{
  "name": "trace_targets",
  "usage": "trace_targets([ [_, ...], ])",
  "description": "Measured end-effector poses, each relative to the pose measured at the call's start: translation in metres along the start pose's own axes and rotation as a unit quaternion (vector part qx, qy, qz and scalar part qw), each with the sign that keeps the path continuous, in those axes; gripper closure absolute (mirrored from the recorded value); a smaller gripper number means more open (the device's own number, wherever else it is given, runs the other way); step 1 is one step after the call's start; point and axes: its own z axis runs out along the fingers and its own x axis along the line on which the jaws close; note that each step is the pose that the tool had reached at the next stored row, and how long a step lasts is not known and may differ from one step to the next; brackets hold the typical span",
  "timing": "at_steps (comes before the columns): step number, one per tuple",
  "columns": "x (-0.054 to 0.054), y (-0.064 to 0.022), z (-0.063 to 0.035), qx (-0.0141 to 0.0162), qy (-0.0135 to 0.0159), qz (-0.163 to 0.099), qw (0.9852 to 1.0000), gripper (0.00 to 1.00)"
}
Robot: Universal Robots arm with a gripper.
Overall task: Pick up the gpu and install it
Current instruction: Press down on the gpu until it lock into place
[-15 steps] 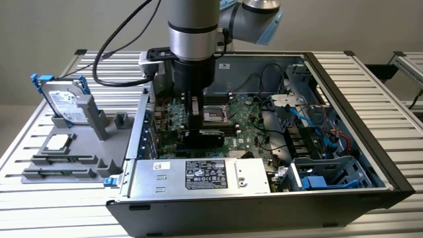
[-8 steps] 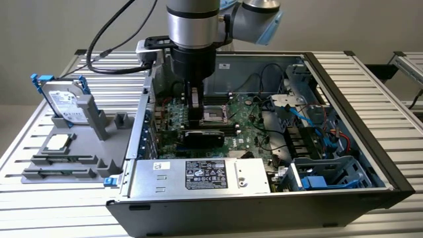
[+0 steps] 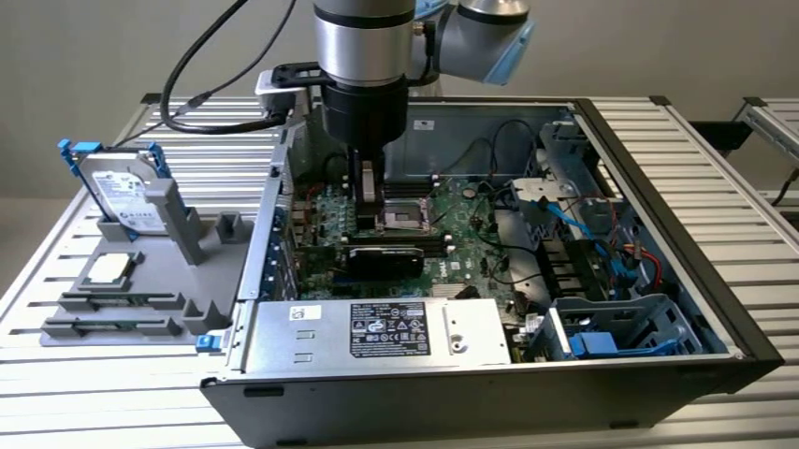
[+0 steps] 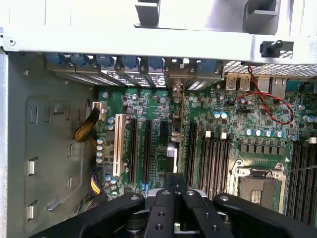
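My gripper (image 3: 370,208) reaches down inside the open computer case (image 3: 680,224), just above the green motherboard (image 4: 148,101). In the wrist view its two black fingers (image 4: 166,198) are pressed together, so the gripper (image 4: 176,174) is shut. It hangs over the row of long black expansion slots (image 4: 132,148). A thin pale strip (image 4: 172,148) runs from the fingertips toward the rear brackets. It could be the gpu seen edge-on, but I cannot tell, nor whether the fingers pinch it.
Beside the gripper lie the CPU socket (image 4: 257,188) and the memory slots (image 4: 210,158). A power supply (image 3: 374,329) sits at the case front, with cables and drive bays (image 3: 600,271) at the exterior view's right. Outside, a grey holder (image 3: 150,290) carries a hard drive (image 3: 125,192) and a CPU chip (image 3: 110,267).
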Motion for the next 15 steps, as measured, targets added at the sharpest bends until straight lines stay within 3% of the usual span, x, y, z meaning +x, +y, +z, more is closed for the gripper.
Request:
trace_targets([
  [15, 0.0000, 0.0000, 0.0000, 0.0000, 0.0000, 0.000, 1.0000, 0.89],
])
